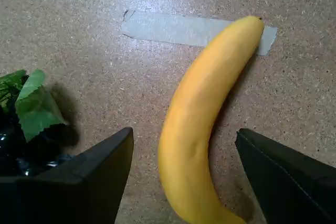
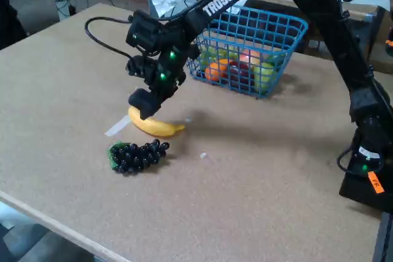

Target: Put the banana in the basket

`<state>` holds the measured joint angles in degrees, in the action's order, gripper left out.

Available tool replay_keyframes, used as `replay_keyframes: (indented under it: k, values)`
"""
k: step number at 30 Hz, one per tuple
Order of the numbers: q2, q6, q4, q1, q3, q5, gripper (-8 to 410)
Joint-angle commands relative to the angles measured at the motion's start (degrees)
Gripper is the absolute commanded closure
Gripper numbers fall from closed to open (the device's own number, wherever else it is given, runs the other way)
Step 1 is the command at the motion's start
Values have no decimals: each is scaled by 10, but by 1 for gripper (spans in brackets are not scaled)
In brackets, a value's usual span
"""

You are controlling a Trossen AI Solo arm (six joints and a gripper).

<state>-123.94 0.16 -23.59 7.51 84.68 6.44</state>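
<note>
A: Two black fingers, spread wide, and nothing between them pinched yet. In the wrist view the gripper (image 1: 184,174) stands open with the banana (image 1: 202,124) lying in the gap, touching neither finger (image 1: 92,179) as far as I can see.

B: Which way does it run?

A: Its long axis goes from the lower edge of the wrist picture up and to the right, curving, so it crosses the line between the fingers rather than lying along it. That suits a squeeze across its width, I'd judge. The gap looks a little wider on the right side of the banana than on the left.

B: And its surroundings?

A: Its far tip lies over a strip of pale tape (image 1: 178,29) on the table (image 1: 79,51). The grape bunch (image 1: 23,124) sits just beside the left finger, leaf showing. In the fixed view the basket (image 2: 273,59), with other fruit already in it, stands well apart, up and to the right of the banana.

B: What can't you make out?

A: The banana's near end is cut off at the frame's bottom edge. The fingertips sit several centimetres above the table, exactly how many I cannot tell; in the fixed view the gripper covers part of the banana.
</note>
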Motion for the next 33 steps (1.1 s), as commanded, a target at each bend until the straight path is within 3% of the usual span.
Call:
replay_keyframes:
  k: [1, 16, 21, 26, 33]
  values:
    - [-14, 0, 8, -1, 0, 1, 131]
    - [-70, 6, 34, 0, 0, 7, 132]
    - [-65, 6, 48, 0, 0, 7, 157]
    - [-65, 12, 52, 0, 0, 7, 229]
    - [-65, 11, 55, 0, 0, 5, 400]
